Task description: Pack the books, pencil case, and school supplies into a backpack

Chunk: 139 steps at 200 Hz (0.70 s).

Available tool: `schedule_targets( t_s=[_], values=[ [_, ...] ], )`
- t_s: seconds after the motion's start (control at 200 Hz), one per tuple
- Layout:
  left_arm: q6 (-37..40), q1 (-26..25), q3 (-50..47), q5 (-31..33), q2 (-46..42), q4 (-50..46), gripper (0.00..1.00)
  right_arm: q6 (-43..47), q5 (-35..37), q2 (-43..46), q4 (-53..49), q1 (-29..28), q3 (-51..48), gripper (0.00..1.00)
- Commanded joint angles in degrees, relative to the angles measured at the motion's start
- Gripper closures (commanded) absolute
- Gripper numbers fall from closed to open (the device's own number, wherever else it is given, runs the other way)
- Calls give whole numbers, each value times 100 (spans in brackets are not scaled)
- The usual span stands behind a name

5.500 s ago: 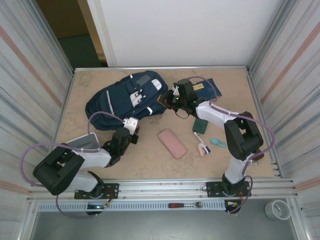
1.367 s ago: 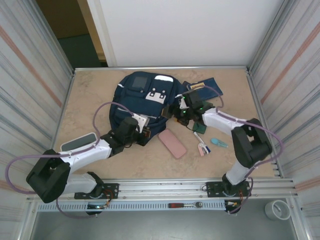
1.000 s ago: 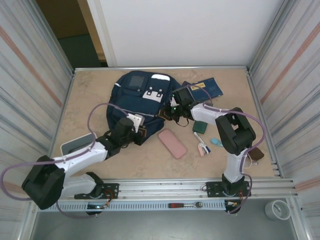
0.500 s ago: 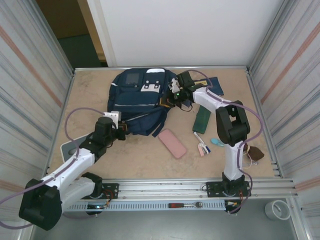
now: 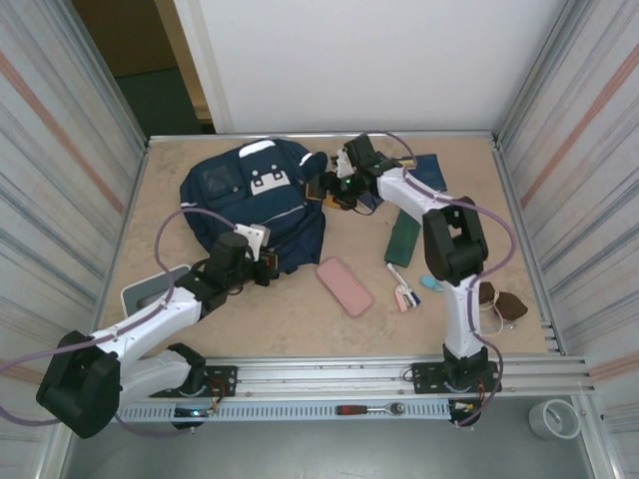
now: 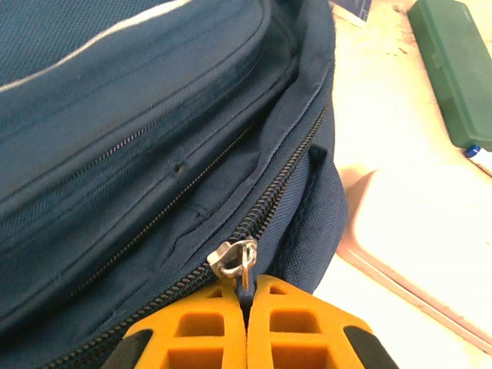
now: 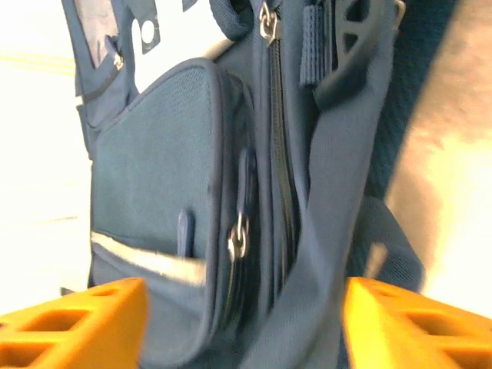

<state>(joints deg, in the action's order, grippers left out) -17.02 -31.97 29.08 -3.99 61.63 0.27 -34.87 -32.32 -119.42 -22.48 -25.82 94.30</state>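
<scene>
Navy backpack [image 5: 215,200] fabric is held by my left claw [image 6: 247,307], pressed tight on its zipper pull [image 6: 234,260], likely to open it, while my right claw [image 7: 242,304] stands spread astride a strap [image 7: 330,184].

The backpack [image 5: 250,200] took up the table's [image 5: 290,327] rear centre-left, with the pink case [image 5: 344,286] and green case [image 5: 403,237] close at its right. Bare table lay open along the near edge, in the far-left corner and midway along the right edge.
</scene>
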Motion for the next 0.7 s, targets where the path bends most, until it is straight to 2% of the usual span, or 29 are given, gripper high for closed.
schedule_targets(
  t_s=[0.0,0.115,0.266,0.321,0.371,0.491,0.546,0.616,0.691],
  values=[
    [-32,-66,248,-172,-28,435,100,-236,387,1013,520,-28,-1157,21],
    [-29,-125,237,-165,71,519,100,-812,205,1117,1295,-315,-1760,14],
    [17,-270,274,-139,165,459,100,-1057,347,696,1622,-700,-1502,12],
    [49,-293,281,-55,136,371,100,-1034,545,524,1519,-747,-1371,15],
    [10,-293,268,7,48,279,100,-969,717,428,1436,-734,-1327,25],
    [-20,-286,13,253,-297,263,100,-576,1051,390,1216,-606,-1340,72],
    [-33,-231,-66,329,-442,176,100,-458,1058,447,1150,-482,-1373,88],
    [-95,-89,-156,353,-656,-20,100,-323,843,514,1195,-303,-1417,100],
    [-161,163,-347,484,-892,-171,100,-116,554,466,1031,-135,-1238,100]
  ],
)
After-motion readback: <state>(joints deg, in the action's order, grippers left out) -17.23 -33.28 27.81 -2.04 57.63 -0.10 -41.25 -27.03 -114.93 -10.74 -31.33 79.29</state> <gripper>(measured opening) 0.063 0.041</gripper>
